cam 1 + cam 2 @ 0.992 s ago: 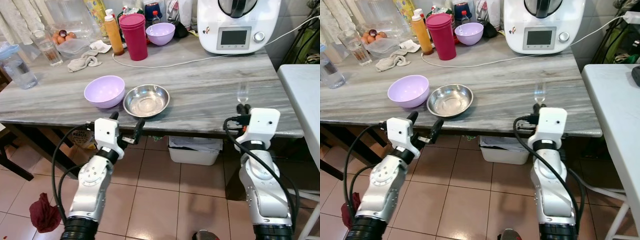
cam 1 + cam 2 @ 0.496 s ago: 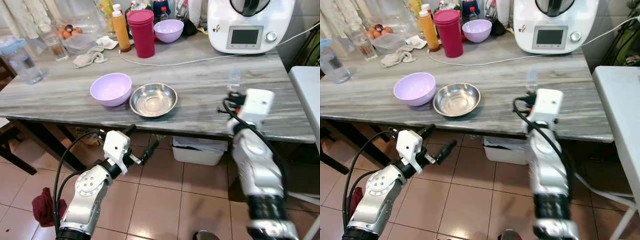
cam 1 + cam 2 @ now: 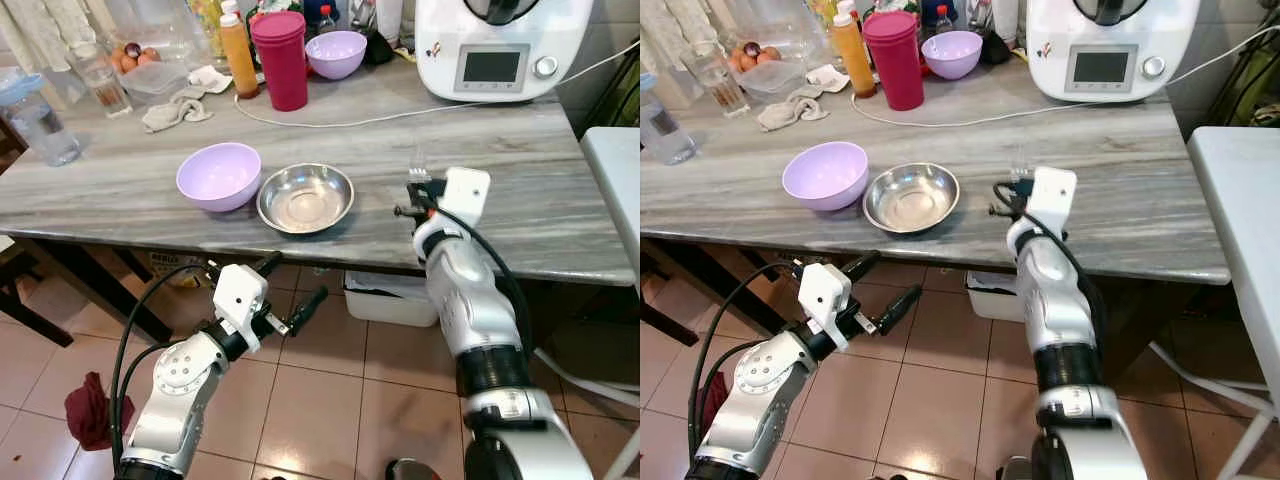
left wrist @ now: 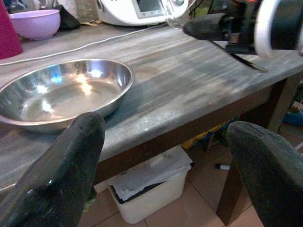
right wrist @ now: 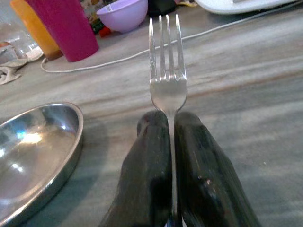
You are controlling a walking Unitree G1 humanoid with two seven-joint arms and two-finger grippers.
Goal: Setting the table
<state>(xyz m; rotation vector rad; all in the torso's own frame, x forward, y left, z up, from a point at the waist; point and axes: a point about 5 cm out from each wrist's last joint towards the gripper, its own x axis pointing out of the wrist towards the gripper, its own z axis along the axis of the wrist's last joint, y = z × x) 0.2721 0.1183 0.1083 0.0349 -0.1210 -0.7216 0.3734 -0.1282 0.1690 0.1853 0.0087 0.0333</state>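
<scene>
Your right gripper (image 5: 170,142): clenched on fork (image 5: 167,71), tines out, over bare table (image 3: 560,200) beside steel bowl (image 3: 305,198). Your left gripper (image 3: 290,290): fingers spread, below table's front edge.

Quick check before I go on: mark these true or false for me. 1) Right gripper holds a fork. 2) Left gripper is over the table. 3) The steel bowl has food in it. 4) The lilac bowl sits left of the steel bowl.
1) True: the right gripper is shut on the fork.
2) False: the left gripper hangs open below the table edge.
3) False: the steel bowl is empty.
4) True: the lilac bowl is on its left.
</scene>
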